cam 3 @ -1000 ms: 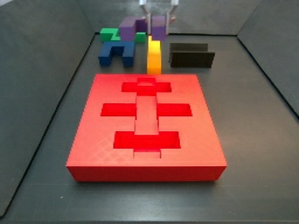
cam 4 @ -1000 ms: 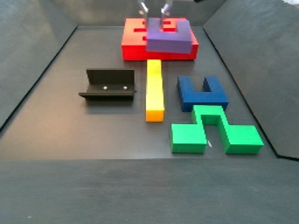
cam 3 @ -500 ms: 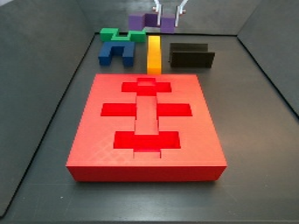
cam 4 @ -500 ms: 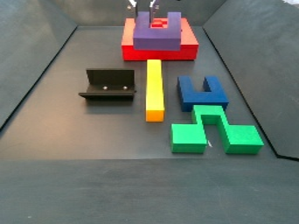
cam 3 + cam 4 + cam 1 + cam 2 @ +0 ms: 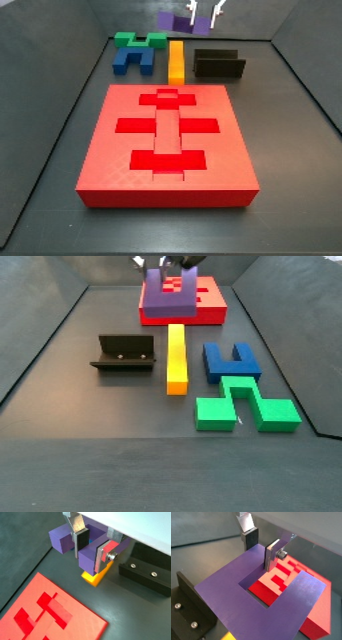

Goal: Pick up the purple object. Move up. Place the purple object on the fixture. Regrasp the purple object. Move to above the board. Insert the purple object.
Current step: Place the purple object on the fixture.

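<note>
High above the middle of the dark grey floor (image 5: 287, 150), the gripper (image 5: 93, 546) is clamped on the purple object (image 5: 83, 547), one silver finger (image 5: 273, 556) set in the gap between its prongs. Below lie a yellow bar (image 5: 177, 357), the black fixture (image 5: 219, 63), a blue block (image 5: 230, 361), a green block (image 5: 243, 404) and the red board (image 5: 168, 143). Grey walls enclose the floor. No writing is legible. Both side views crop the gripper's upper part.

A claw (image 5: 93, 545) grips the purple object (image 5: 81, 543) above a yellow bar (image 5: 95, 577), with the red board (image 5: 50, 612) and black fixture (image 5: 147, 571) below.
</note>
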